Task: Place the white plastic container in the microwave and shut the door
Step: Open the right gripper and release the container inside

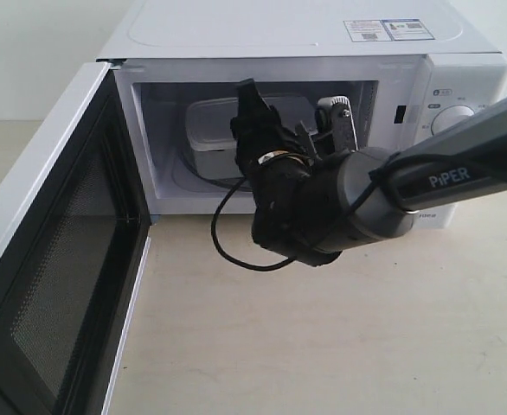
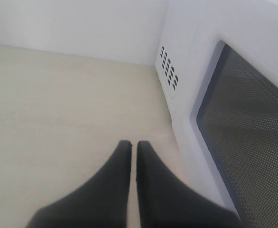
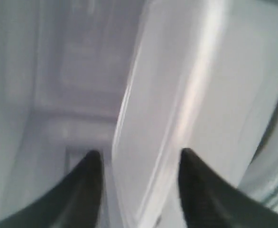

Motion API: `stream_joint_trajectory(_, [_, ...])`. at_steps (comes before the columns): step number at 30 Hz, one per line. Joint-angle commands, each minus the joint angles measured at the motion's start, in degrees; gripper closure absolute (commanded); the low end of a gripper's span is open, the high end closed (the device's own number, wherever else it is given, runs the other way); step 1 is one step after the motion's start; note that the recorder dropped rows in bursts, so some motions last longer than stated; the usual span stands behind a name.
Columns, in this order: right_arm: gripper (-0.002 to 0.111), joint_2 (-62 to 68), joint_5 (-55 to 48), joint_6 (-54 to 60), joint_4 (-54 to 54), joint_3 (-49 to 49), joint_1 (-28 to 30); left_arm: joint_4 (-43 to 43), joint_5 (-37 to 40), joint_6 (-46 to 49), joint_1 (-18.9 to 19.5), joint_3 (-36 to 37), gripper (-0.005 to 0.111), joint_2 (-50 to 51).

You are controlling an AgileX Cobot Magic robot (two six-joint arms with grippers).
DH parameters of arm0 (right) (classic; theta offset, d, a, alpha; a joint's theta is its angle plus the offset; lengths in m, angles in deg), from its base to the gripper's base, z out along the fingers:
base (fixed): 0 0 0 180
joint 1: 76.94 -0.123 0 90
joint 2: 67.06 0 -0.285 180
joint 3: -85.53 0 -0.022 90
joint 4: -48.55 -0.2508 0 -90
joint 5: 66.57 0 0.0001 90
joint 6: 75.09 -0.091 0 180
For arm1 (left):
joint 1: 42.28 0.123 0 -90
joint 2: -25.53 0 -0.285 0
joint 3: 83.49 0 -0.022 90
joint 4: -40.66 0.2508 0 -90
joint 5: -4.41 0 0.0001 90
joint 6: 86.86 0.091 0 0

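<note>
At the beige tabletop's (image 1: pixel 340 346) back edge the microwave (image 1: pixel 288 35) sits, door (image 1: pixel 54 285) wide open. Inside, the container (image 1: pixel 210 130) is being straddled, seemingly untouched, by the parted right gripper (image 3: pixel 140 153); left gripper (image 2: pixel 131 142) closed.

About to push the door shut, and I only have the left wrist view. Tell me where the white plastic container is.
Observer: The white plastic container sits inside the microwave, toward the left of the cavity in the exterior view.
Operator: Report the right gripper.
Observer: The right gripper reaches into the cavity with its jaws spread apart, the container's edge between them.
Operator: Say whether the door can swing.
Observer: Not yet, I'd judge. The door stands wide open, but the right arm passes through the opening, in the door's path.
</note>
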Motion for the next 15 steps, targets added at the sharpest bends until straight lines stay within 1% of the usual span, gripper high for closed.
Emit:
stream_joint_trajectory(1, [0.088, -3.9, -1.57, 8.7, 7.06, -5.33, 0.28, -0.02, -0.03, -0.32, 0.11, 0.21, 0.102, -0.17])
stream_joint_trajectory(3, [0.096, -6.17, -3.08, 10.46, 7.42, -9.07, 0.28, -0.02, -0.03, -0.32, 0.11, 0.21, 0.102, -0.17])
stream_joint_trajectory(4, [0.1, -7.43, -4.4, 12.42, 9.97, -11.05, 0.28, -0.02, -0.03, -0.32, 0.11, 0.21, 0.102, -0.17])
stream_joint_trajectory(5, [0.105, -7.95, -5.61, 15.79, 13.8, -12.09, 0.28, -0.02, -0.03, -0.32, 0.11, 0.21, 0.102, -0.17])
stream_joint_trajectory(6, [0.108, -7.98, -7.23, 19.42, 19.91, -12.54, 0.28, -0.02, -0.14, -0.32, 0.11, 0.21, 0.102, -0.17])
stream_joint_trajectory(9, [0.108, -7.12, -9.51, 27.69, 27.76, -12.54, 0.28, -0.02, -0.14, -0.32, 0.11, 0.21, 0.102, -0.17])
stream_joint_trajectory(12, [0.108, -5.44, -8.6, 32.99, 27.33, -12.54, 0.4, -0.02, -0.04, -0.32, 0.11, 0.21, 0.102, -0.17])
stream_joint_trajectory(15, [0.108, -3.64, -5.9, 34.23, 27.45, -12.24, 0.95, -0.02, -0.04, -0.32, 0.11, 0.21, 0.102, -0.17])
